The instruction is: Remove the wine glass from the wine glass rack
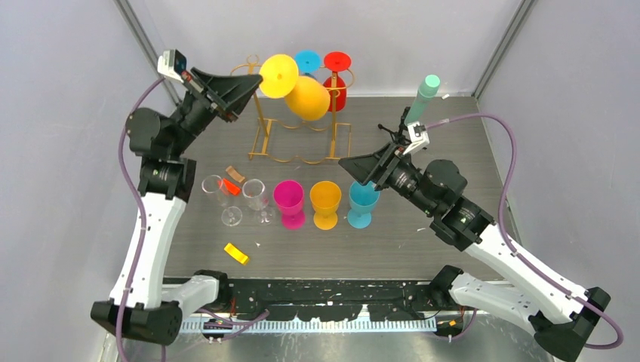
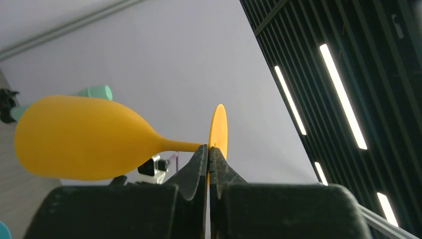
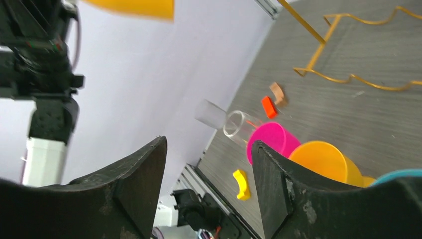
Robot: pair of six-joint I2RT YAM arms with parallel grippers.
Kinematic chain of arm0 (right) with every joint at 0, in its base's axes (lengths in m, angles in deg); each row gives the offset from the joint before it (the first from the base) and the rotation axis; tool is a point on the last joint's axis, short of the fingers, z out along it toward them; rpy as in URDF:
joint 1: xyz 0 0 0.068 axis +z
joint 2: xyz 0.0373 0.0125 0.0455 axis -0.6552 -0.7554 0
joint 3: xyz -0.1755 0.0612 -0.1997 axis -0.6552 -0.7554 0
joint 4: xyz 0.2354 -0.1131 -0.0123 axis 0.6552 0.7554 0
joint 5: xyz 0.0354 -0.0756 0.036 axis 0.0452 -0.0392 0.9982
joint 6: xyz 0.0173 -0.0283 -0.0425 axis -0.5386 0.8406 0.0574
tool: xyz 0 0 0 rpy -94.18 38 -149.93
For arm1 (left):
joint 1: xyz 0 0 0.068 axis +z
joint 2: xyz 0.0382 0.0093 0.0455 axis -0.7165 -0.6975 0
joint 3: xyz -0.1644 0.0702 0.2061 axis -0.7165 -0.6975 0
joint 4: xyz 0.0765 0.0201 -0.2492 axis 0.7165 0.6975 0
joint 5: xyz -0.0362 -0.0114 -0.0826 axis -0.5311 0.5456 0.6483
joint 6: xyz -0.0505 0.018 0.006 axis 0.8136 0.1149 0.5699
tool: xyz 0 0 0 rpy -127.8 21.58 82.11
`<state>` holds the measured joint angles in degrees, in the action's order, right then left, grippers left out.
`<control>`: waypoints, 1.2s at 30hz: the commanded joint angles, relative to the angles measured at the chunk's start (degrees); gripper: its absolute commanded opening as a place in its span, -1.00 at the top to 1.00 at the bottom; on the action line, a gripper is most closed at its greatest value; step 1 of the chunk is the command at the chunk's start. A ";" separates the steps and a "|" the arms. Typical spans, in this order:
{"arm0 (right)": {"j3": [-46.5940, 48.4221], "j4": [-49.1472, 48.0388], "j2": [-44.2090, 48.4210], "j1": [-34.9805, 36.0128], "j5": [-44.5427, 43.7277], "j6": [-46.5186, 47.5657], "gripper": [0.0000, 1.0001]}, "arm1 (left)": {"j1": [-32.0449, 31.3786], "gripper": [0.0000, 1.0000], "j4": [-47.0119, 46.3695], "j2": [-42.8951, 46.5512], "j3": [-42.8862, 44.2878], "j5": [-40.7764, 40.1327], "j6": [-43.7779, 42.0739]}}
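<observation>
The left gripper [image 1: 253, 84], matte black fingers pinched on the flat round foot, holds the smooth yellow wine glass [image 1: 299, 90] tilted. Its teardrop bowl points toward 4 o'clock over the gold wire wine glass rack [image 1: 262, 124]. The right gripper [image 1: 344, 161] gapes wide, empty.

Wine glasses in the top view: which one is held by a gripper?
The yellow glass, by the rack top: the left gripper is shut on its foot. The blue glass and the red glass hang on the rack; the rest stand on the table.
</observation>
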<state>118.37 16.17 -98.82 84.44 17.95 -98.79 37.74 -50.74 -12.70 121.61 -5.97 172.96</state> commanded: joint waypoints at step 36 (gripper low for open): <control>-17.28 -45.23 -4.49 2.59 -4.21 -32.48 -0.62 | -2.16 1.00 -12.13 17.47 -29.80 0.70 23.40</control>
<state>101.30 -18.32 -101.84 86.39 11.52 -126.22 35.70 -59.16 3.34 90.16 -4.57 195.36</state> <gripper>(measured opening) 0.818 0.010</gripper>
